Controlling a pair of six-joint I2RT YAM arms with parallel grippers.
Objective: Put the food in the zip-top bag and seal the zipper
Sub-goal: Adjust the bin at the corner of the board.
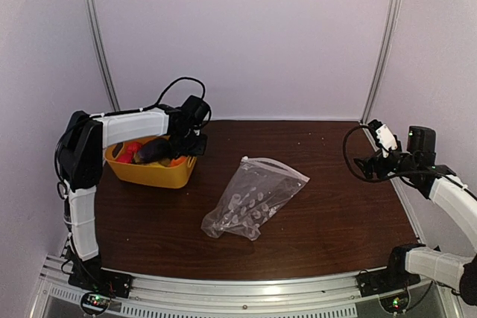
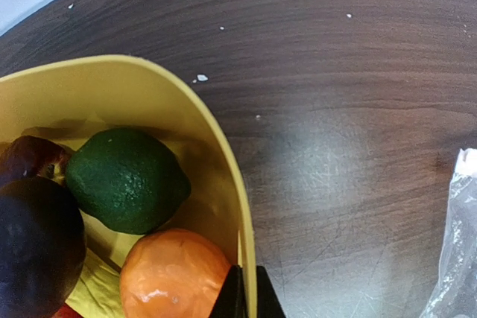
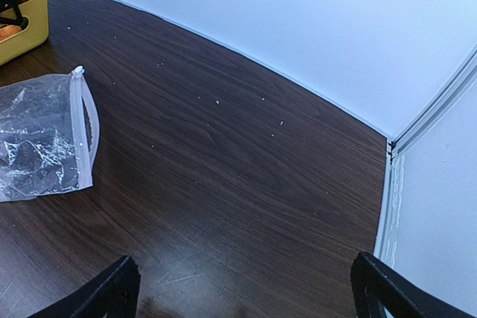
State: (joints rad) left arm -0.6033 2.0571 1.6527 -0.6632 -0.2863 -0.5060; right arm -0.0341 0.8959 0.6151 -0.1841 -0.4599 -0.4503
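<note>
Mid-frame on the table [image 1: 335,206] lies the bag [image 1: 253,199]. At left the yellow basket [image 1: 153,174] holds the food [image 1: 153,150], the left gripper [image 2: 245,288] pinched shut on its rim. At right the right gripper [image 3: 250,296] gapes wide, holding nothing.

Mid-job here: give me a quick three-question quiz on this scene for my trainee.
1. True or false: the zip-top bag already holds some of the food.
2. The fingers of the left gripper are shut on what? A) the orange fruit B) the rim of the yellow basket C) the bag
3. Which gripper stands open above the table, holding nothing?

Key:
1. False. The bag lies empty on the table, and the food seen is in the basket.
2. B
3. The right gripper
</note>
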